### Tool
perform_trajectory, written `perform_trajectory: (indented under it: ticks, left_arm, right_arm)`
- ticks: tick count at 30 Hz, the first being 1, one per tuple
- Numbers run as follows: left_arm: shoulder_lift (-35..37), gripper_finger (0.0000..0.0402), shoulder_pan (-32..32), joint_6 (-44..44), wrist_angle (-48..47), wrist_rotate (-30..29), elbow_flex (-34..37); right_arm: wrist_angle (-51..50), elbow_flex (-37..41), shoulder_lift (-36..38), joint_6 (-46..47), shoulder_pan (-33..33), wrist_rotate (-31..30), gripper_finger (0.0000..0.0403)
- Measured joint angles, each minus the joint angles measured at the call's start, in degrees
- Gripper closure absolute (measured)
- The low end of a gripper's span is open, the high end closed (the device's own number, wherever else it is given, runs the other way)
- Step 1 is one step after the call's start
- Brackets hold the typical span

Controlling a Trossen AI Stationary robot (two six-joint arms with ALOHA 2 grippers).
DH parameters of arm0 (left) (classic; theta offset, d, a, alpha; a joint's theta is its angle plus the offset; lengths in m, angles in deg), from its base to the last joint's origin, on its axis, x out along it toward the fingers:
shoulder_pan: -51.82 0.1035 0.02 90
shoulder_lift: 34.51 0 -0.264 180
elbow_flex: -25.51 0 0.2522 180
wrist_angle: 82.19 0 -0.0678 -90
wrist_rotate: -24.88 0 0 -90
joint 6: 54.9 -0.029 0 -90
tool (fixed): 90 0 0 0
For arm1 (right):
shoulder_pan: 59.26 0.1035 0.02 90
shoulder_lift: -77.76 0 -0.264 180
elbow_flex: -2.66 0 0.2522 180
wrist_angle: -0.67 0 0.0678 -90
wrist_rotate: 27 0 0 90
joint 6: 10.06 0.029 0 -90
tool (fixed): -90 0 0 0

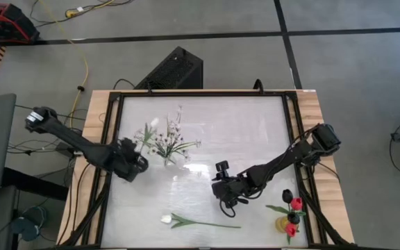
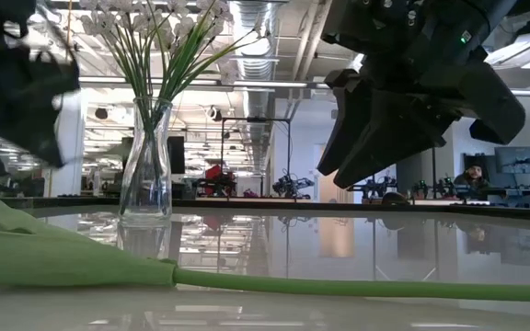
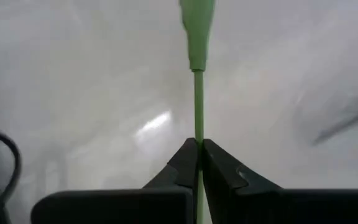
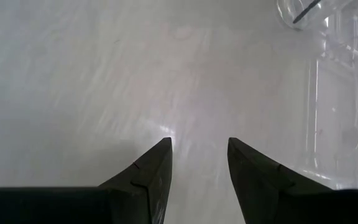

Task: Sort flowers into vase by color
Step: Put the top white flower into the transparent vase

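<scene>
Beside the glass vase point(image 1: 169, 161), left claw point(image 3: 199, 163) gripping green stem point(image 3: 198, 102)

Robotics lab: exposed ducts point(image 2: 258, 23), other rigs point(image 2: 288, 184) behind.

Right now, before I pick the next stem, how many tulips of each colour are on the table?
Red tulip heads, in the yellowish vase: 2
Near-black tulip heads, same vase: 2
White tulip lying on the table: 1
Green stem pinched in the left gripper, head apparently white: 1
Total: 6 tulips
</scene>
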Motion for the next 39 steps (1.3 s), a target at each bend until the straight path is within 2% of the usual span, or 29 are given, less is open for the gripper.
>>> perform_trajectory:
  ticks: [6, 13, 15, 17, 21, 24, 28, 33, 36, 39]
  left_arm:
    - [12.83, 0.0401, 0.02, -3.88, -0.25, -15.42, -3.91]
    - [22.64, 0.0401, 0.01, -14.51, -0.72, -28.79, -9.63]
    - [24.37, 0.0401, 0.02, -18.98, -0.65, -31.25, -11.84]
    - [25.58, 0.0401, 0.00, -24.02, -0.61, -31.18, -14.59]
    - [26.13, 0.0401, -0.01, -34.22, -0.01, -25.90, -21.13]
    - [25.73, 0.0401, -0.04, -42.35, 4.78, -22.77, -24.83]
    - [24.87, 0.0401, -0.24, -58.42, 20.08, -19.46, -26.92]
    - [22.70, 0.0401, -1.16, -77.64, 44.90, -9.38, -27.03]
    - [20.58, 0.0401, -1.65, -82.70, 54.87, -1.64, -27.12]
    - [16.76, 0.0401, -1.84, -85.04, 59.01, 3.89, -26.96]
  right_arm:
    - [-0.04, 0.00, 0.00, 0.60, -0.04, -0.02, 0.0223]
    - [-0.04, 0.00, 0.00, 0.63, -0.03, -0.02, 0.0223]
    - [-0.07, 0.00, 0.00, 0.70, -0.04, -0.02, 0.0223]
    - [-0.29, 0.00, 0.00, 1.36, -0.04, -0.02, 0.0223]
    - [-1.46, 0.00, 0.00, 1.96, 0.02, 0.01, 0.0223]
    - [-2.03, 0.00, 0.00, 1.91, -0.05, 0.02, 0.0223]
    - [-1.77, 0.00, 0.00, 1.53, -0.15, 0.02, 0.0223]
    - [-1.85, 0.00, 0.00, 1.53, -0.52, 0.04, 0.0223]
    - [-1.83, 0.00, 0.00, 1.55, -0.50, 0.02, 0.0223]
    - [-1.80, 0.00, 0.00, 1.55, -0.48, 0.04, 0.0223]
